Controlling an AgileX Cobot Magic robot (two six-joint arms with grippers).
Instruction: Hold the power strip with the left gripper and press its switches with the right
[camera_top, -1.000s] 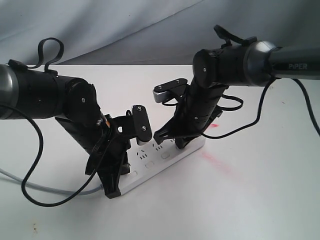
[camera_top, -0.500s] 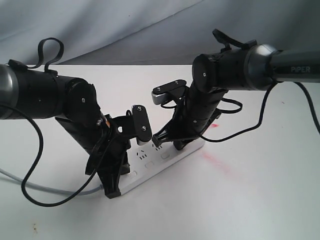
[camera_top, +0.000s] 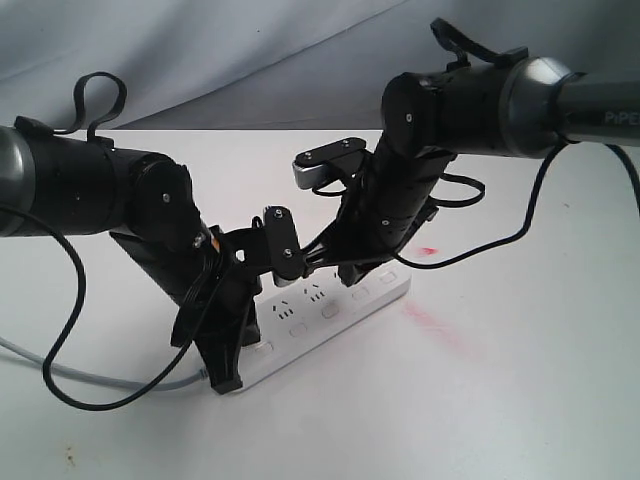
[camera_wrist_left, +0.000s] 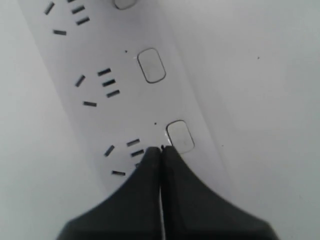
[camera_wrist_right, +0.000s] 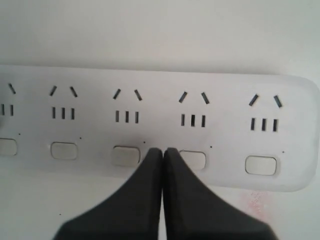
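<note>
Two black grippers, each with its fingers pressed together and nothing between them. The long white plastic power strip (camera_top: 330, 315) lies flat on the white counter (camera_top: 500, 400). Its long axis runs diagonally in the exterior view, near-left to far-right, and the thin grey cord (camera_top: 100, 378) leaves the near-left end.

The left gripper (camera_wrist_left: 161, 149) bears on the strip's top face near the cord end, pinning rather than clamping.

The right gripper (camera_wrist_right: 162, 150) is over the far half. Its tip points at the gap between two of the small white rounded switches (camera_wrist_right: 125, 155); contact cannot be told.

Judgement: the next press needs a slight shift along the long axis. There is open room toward the far end. Toward the middle it is tight, beside the black bracket (camera_top: 283, 245) on the left wrist.
</note>
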